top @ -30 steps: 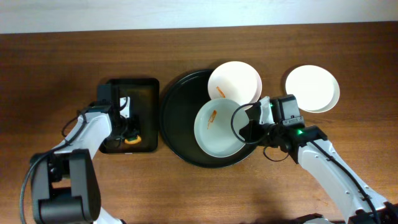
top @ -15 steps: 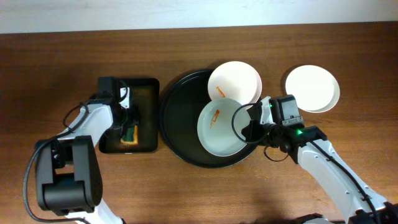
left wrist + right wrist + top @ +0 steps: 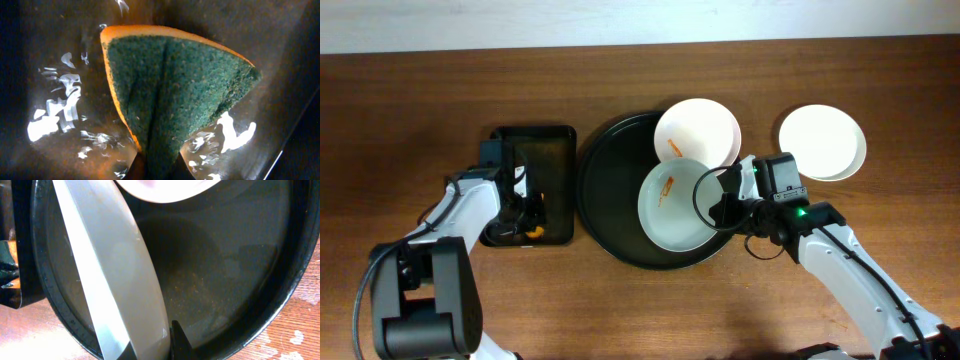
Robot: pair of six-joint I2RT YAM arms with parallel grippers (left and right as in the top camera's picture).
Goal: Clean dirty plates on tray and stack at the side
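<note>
Near the middle of the tabletop: the tray (image 3: 605, 190), round and glossy black. Carries two plates on its right side: a bluish plate (image 3: 670, 205) with an orange smear, and a white plate (image 3: 697, 130), also smeared, lying partly over the rim toward the far edge. Toward the right edge, off the tray on bare wood: a third plate (image 3: 822, 142).

At the right gripper (image 3: 725, 205): fingers pressed onto the bluish plate's right rim from both sides. Holds it tilted, the gripped side raised off the tray floor.

At the left gripper (image 3: 525, 215): down inside the rectangular tray (image 3: 555, 140), just left of the round one. Pinches a sponge (image 3: 175, 90), green-faced with an orange edge, creased where the fingers squeeze it.
</note>
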